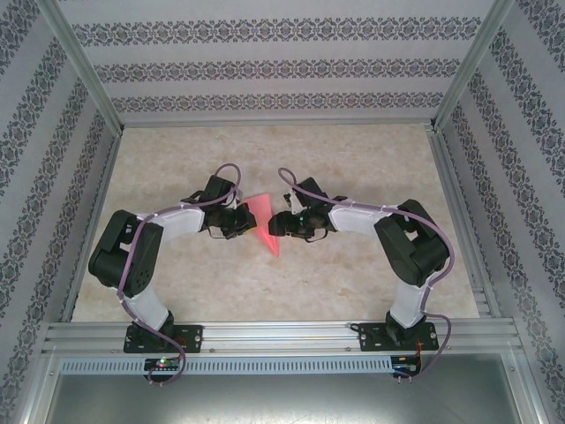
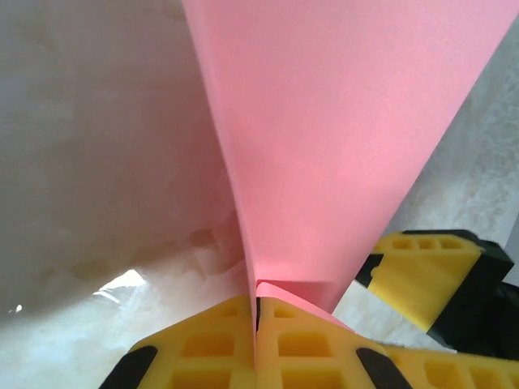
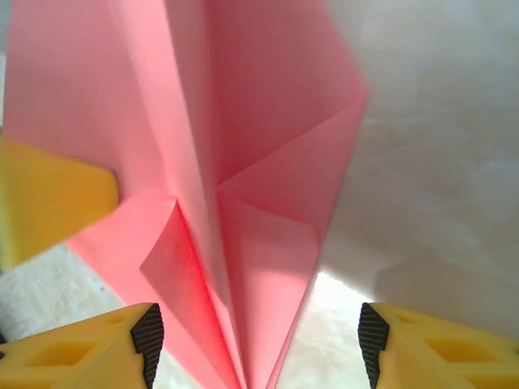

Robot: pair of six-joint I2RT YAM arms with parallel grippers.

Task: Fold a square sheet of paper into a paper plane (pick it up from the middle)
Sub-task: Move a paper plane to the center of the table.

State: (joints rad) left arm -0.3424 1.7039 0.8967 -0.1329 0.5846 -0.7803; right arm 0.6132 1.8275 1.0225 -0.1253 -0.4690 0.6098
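The salmon-pink square sheet of paper is folded into a narrow pointed dart, the paper plane (image 1: 266,226), which sits mid-table with its tip toward the near edge. My left gripper (image 1: 244,221) is shut on the plane's folded edge, its yellow pads pressed together on the pink layers (image 2: 256,312). In the left wrist view the plane (image 2: 340,146) rises away from the pads. My right gripper (image 1: 282,223) faces it from the right and stands open. The creased plane (image 3: 243,162) lies between the right fingertips (image 3: 147,336), touching neither.
The marble-patterned tabletop (image 1: 353,283) is fenced by aluminium rails with patterned walls on three sides. A yellow finger of the right gripper (image 2: 422,275) shows in the left wrist view, and a left finger (image 3: 49,203) in the right wrist view.
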